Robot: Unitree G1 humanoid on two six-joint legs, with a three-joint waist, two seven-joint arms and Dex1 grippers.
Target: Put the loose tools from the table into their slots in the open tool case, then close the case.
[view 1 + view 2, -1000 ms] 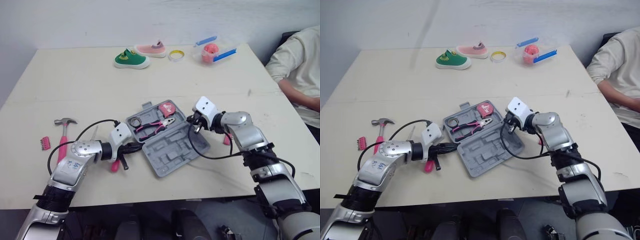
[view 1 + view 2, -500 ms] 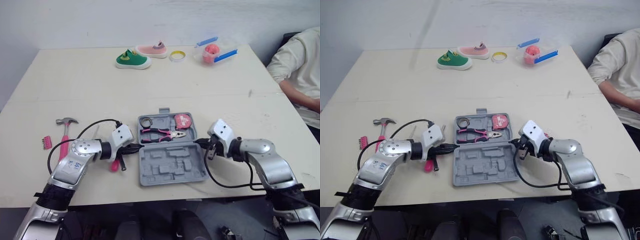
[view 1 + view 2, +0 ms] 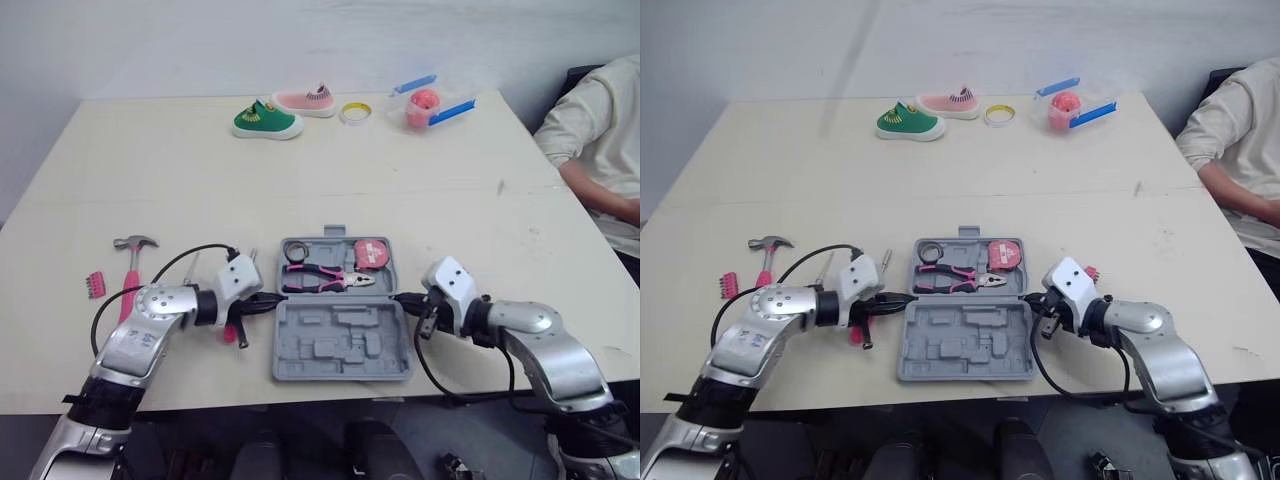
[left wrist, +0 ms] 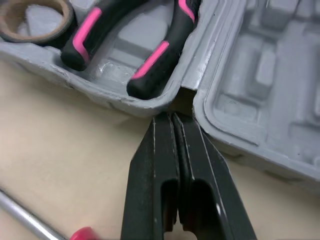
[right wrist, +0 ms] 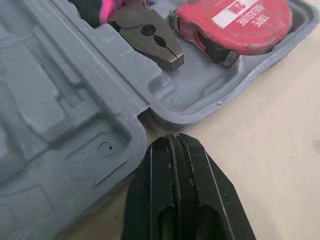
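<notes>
1. Tool case [image 3: 340, 340]: lies open and flat on the table [image 3: 200, 190], both halves facing up. The half farther from the robot holds a roll of tape [image 3: 295, 251], pink-handled pliers [image 3: 325, 277] and a red tape measure [image 3: 372, 254]. The near half shows moulded grey slots.

2. Left end effector [image 4: 167, 117]: fingers pressed together, pinching nothing. The tips sit at the hinge notch on the case's left edge.

3. Right end effector [image 5: 172, 140]: fingers pressed together, pinching nothing. The tips sit at the hinge notch on the case's right edge.

4. Loose tools, all left of the case:
   - pink-handled screwdriver [image 3: 230, 333], nearest, just beside the left end effector;
   - hammer [image 3: 130, 270], farther left;
   - pink bit holder [image 3: 93, 285], just beyond the hammer.

5. A small pink item [image 3: 1090, 271] lies right of the case; its type cannot be determined.

6. Well beyond the case's far edge: a green shoe [image 3: 266, 121], a pink shoe [image 3: 303, 99] and a yellow ring [image 3: 353, 111].
</notes>
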